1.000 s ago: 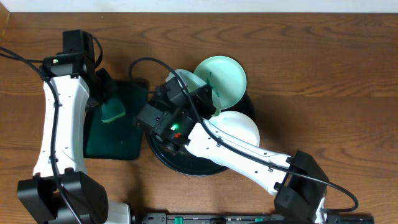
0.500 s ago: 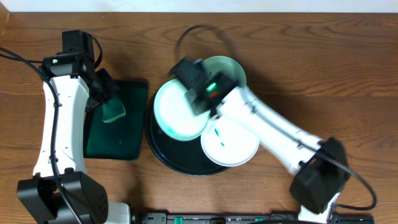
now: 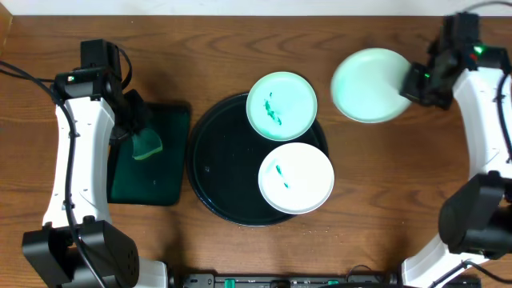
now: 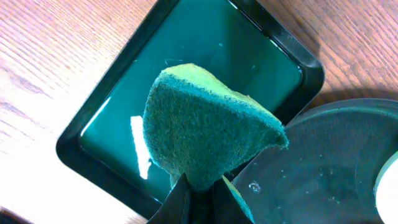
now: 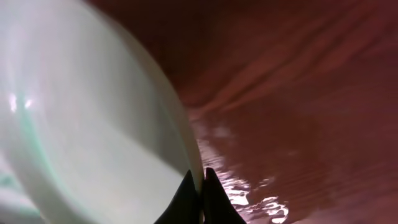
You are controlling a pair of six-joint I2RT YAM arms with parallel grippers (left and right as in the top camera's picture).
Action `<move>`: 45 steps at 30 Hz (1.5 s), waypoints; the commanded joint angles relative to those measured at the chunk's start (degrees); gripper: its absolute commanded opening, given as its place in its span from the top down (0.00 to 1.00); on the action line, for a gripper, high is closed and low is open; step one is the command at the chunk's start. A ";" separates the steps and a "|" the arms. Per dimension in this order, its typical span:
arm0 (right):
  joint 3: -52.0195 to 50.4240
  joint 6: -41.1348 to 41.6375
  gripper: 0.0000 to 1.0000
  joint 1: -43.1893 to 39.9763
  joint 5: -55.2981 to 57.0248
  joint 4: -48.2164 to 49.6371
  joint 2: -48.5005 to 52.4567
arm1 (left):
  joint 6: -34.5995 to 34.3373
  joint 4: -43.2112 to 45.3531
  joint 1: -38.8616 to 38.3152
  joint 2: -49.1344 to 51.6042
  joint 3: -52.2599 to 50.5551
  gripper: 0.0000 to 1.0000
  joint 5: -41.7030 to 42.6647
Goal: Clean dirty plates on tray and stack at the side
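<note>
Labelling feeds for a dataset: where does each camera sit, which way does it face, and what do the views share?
Overhead: fixed above the table, looking straight down on the black tray, left arm and right arm.
Left wrist: on the left arm, facing down past the left gripper, shut on the sponge over the green tray.
Right wrist: on the right arm, facing along the right gripper, pinching the held plate over the table.
Shared: overhead and left wrist show sponge and both trays; overhead and right wrist, the held plate.

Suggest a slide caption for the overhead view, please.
Right fingers hold a clean plate beside the black tray, where two smeared plates sit; left fingers grip the sponge.
</note>
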 commanded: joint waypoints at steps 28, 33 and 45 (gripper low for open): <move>-11.43 -19.06 0.60 15.89 -15.87 -9.94 1.42 | 2.34 0.66 0.09 -0.31 -0.28 0.93 -0.13; -16.55 -18.93 0.62 22.29 -12.50 -6.29 1.42 | 2.34 0.70 0.09 -0.31 -0.28 0.93 -0.13; -23.63 -15.37 0.84 29.20 -5.57 2.40 1.42 | 2.49 0.22 0.09 -0.31 -0.28 0.93 -0.28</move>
